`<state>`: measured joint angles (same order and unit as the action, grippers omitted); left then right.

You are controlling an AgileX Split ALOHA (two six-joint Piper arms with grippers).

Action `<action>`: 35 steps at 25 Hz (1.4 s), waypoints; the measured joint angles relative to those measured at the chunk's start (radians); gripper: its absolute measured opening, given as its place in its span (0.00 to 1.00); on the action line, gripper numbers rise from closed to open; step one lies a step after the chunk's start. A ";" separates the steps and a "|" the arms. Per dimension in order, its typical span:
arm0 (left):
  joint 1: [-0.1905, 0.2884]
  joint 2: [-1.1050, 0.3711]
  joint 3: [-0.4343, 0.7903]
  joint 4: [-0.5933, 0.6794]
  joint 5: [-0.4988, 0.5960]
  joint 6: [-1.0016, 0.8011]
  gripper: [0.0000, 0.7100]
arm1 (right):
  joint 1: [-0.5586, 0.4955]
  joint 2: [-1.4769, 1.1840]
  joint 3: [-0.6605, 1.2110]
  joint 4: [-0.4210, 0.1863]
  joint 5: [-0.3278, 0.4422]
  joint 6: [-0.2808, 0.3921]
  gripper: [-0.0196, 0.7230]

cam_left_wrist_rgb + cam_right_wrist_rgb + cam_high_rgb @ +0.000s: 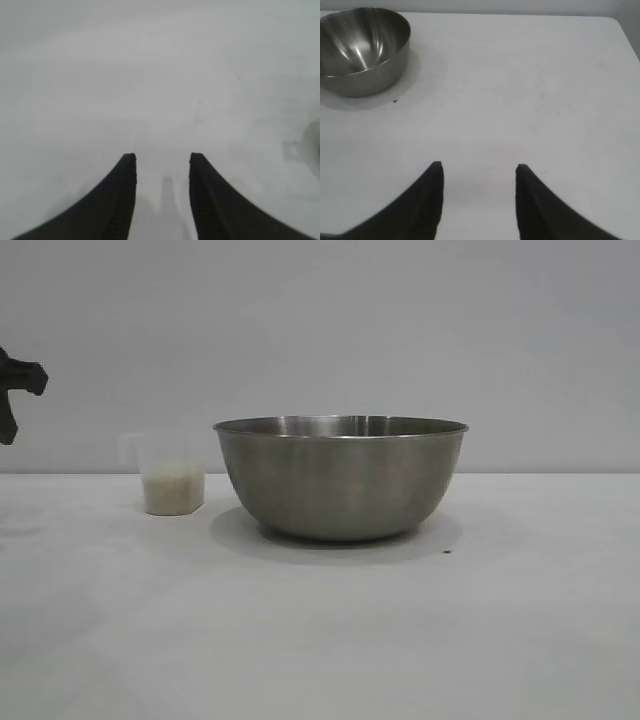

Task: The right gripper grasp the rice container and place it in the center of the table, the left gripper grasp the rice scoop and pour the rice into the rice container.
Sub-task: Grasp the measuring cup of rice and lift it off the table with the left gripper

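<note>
The rice container (341,478), a large steel bowl, stands on the white table (320,640) near its middle; it also shows in the right wrist view (362,47), empty inside. The rice scoop (172,475), a small clear cup with white rice (173,489) in its lower part, stands just left of the bowl. Part of it shows blurred at the edge of the left wrist view (307,147). My left gripper (161,159) is open and empty above bare table; a dark part of it shows at the far left edge (15,390). My right gripper (479,170) is open and empty, well away from the bowl.
A small dark speck (447,551) lies on the table by the bowl's right side. The table's far corner and edge (615,22) show in the right wrist view.
</note>
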<state>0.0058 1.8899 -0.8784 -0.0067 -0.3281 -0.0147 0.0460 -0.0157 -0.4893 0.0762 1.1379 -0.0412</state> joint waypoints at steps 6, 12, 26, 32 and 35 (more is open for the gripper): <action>0.000 0.000 0.085 0.007 -0.149 0.000 0.38 | 0.000 0.000 0.000 0.000 0.000 0.000 0.39; 0.000 0.000 0.130 0.055 -0.248 0.000 0.38 | 0.000 0.000 0.000 0.000 0.000 0.000 0.39; 0.000 -0.005 0.279 0.111 -0.625 -0.011 0.38 | 0.000 0.000 0.000 0.000 0.000 0.000 0.39; 0.000 -0.006 0.287 0.252 -0.641 -0.015 0.38 | 0.000 0.000 0.000 0.000 0.000 0.000 0.39; 0.000 0.001 0.289 0.330 -0.650 -0.014 0.38 | 0.000 0.000 0.000 0.000 0.000 0.000 0.39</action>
<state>0.0058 1.8907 -0.5898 0.3235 -0.9780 -0.0292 0.0460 -0.0157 -0.4893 0.0762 1.1379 -0.0412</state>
